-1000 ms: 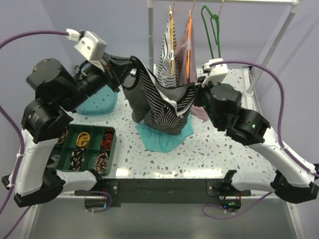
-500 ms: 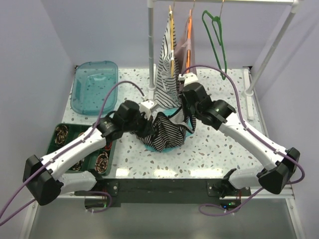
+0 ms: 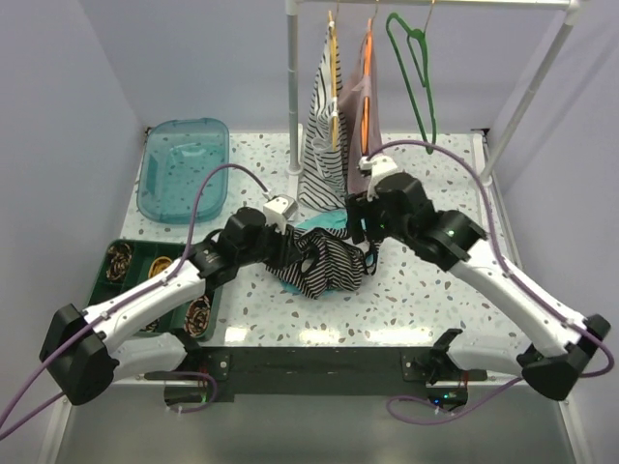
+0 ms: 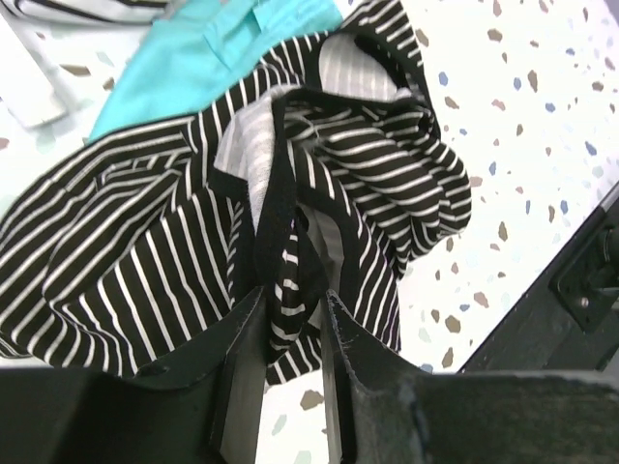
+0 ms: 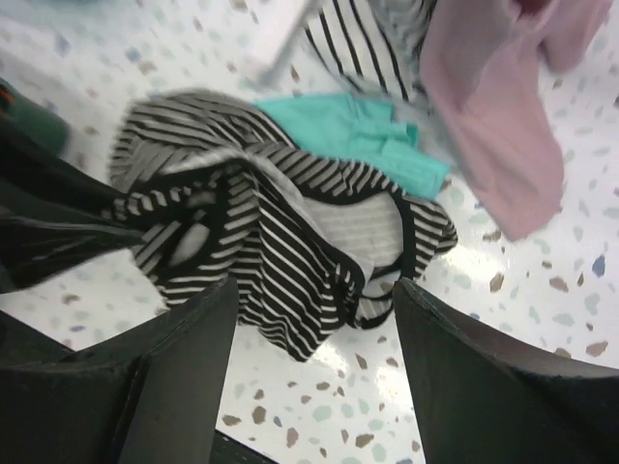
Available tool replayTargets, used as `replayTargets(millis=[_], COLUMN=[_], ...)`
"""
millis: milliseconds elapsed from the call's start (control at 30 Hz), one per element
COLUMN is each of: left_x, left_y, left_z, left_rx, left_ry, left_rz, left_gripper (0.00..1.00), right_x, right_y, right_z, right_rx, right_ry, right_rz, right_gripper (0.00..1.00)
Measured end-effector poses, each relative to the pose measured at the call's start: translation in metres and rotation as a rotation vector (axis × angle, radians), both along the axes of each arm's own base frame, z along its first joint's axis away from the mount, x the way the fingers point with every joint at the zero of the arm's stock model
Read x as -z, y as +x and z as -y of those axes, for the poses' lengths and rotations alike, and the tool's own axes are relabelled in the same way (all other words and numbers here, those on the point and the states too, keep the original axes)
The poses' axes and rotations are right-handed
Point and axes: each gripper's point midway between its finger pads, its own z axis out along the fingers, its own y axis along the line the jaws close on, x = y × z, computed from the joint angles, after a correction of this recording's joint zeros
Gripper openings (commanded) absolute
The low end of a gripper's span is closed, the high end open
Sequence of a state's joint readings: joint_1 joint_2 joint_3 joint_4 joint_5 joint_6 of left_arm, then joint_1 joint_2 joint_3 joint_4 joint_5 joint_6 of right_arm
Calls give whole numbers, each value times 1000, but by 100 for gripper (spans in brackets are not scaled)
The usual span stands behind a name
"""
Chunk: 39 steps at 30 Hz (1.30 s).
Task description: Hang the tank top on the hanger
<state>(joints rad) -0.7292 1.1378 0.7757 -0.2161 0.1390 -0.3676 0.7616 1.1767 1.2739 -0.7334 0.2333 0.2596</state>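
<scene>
Tank top (image 3: 327, 269): crumpled heap at desk centre, long axis left–right, overlapping teal cloth (image 3: 319, 224). Left end effector (image 4: 285, 319) is partly open at its fabric; right end effector (image 5: 314, 290) hovers spread above. Hanger (image 3: 411, 58) hangs hook-up from the far-edge rail (image 3: 464, 4), beside striped garment (image 3: 322, 155) and pink garment (image 5: 493, 126)

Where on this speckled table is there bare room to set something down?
The speckled table is bare along its front edge, between the green compartment organizer and the right arm. A smaller patch sits behind that arm at the back right corner. The centre is crowded: the black-and-white striped tank top, the teal cloth, the left gripper and right gripper.
</scene>
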Motion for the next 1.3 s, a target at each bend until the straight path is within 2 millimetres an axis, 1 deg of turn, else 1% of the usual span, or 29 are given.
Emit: replayTargets(millis=[33,133,200,267,300,367,400,500,533,567,700,800,867,933,1000,1033,1100,1200,1300], left_x=[-3,-11,-16,-20,-23,-30,-33,-44,-47,-49,-53,-56,-61,-67,-72,-74,-75,-73,-71], left_y=[2,7,8,9,9,10,11,12,12,11,10,8,8,7,6,6,5,4,3], left_z=[0,1,2,3,3,3,4,5,5,5,4,3,2,1,0,-1,-2,-3,-4], left_rx=[-8,-18,-19,-18,-18,-16,-15,-12,-11,-7,2,15,21,27,33,36,42,46,47], left_ry=[-3,-15,-22,-29,-33,-41,-44,-57,-61,-64,-59,-39,-36,-34,-31,-30,-23,-10,-4], left_rz=[12,33,42,50,55,68,75,95,100,105,109,110,117,130,140,145,151,145,138], left_gripper=[32,32,32,32,32,32,32,32,32,32,32,32,32,32,32,32,32,32,32], right_x=[-16,-83,-122,-158,-179,-204,-214,-231,-230,-225,-204,-193,-187,-185,-186,-187,-186,-185,-178], right_y=[-2,-7,-8,-4,3,21,33,72,88,102,147,173,181,186,189,190,192,196,205], right_z=[2,14,28,44,54,68,76,95,96,98,101,119,138,153,165,167,166,157,150], right_rx=[0,28,70,133,180,255,296,389,401,414,400,401,420,432,435,431,413,374,346], right_ry=[29,141,186,200,198,188,175,132,112,85,35,29,25,32,46,52,64,90,105], right_rz=[28,170,263,350,399,455,474,510,512,501,441,407,390,389,394,397,396,396,380], right_gripper=[68,70,70,70,70,68,69,70,70,70,69,68,69,68,68,67,65,61,59])
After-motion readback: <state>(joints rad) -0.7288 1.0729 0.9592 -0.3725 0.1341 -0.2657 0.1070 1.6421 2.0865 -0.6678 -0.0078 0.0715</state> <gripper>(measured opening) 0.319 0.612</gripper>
